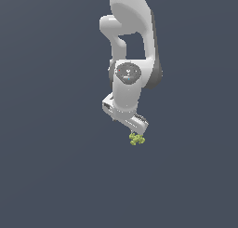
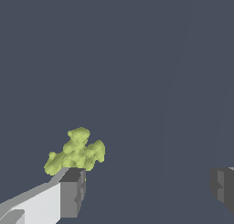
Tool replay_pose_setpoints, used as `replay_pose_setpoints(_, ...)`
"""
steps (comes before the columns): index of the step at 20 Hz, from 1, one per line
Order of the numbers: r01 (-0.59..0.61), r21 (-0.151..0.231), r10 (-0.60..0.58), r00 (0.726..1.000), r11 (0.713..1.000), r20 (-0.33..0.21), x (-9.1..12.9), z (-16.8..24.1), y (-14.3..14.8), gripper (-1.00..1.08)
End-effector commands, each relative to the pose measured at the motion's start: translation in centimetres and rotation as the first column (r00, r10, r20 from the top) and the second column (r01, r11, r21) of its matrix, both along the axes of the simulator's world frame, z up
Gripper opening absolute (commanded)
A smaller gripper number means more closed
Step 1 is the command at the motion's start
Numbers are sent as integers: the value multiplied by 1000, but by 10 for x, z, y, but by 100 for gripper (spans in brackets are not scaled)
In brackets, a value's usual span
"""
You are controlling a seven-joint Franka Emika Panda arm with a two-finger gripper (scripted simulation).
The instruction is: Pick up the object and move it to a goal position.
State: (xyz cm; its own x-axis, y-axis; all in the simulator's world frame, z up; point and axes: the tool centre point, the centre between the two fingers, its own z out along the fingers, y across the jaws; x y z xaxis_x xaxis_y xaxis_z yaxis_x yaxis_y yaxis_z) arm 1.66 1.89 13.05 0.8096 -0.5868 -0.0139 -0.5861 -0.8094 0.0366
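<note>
Gripper [image 2: 146, 184] spread wide, nothing held, two dark pads far apart in the wrist view. The object [image 2: 76, 153], a knobbly yellow-green cluster, sits right at the tip of one finger [image 2: 71, 193], off to that side and not between the pads. Exterior view has the gripper [image 1: 137, 129] tilted on the white arm [image 1: 128, 83], object [image 1: 136, 139] just beneath its tip, plain grey all around; finger spacing hidden there

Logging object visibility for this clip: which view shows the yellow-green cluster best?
The wrist view: the object appears large, its knobbly lobes distinct, beside one finger. In the exterior view it is a tiny speck under the gripper.
</note>
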Motion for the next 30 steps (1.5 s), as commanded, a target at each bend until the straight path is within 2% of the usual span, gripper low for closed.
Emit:
replay_pose_setpoints(1,62,1,-62,998,998,4,2,-3,6,100)
replay_pose_setpoints(6,182,3,-182,983,983,11,7,-10,18,100)
replay_pose_setpoints(12,323,6,-323,946,946,18,12,-17,32,100)
replay_pose_setpoints(22,532,15,-533,846,846,28,19,-30,56,100)
replay_pose_setpoints(30,628,20,-628,778,778,32,22,-36,68,100)
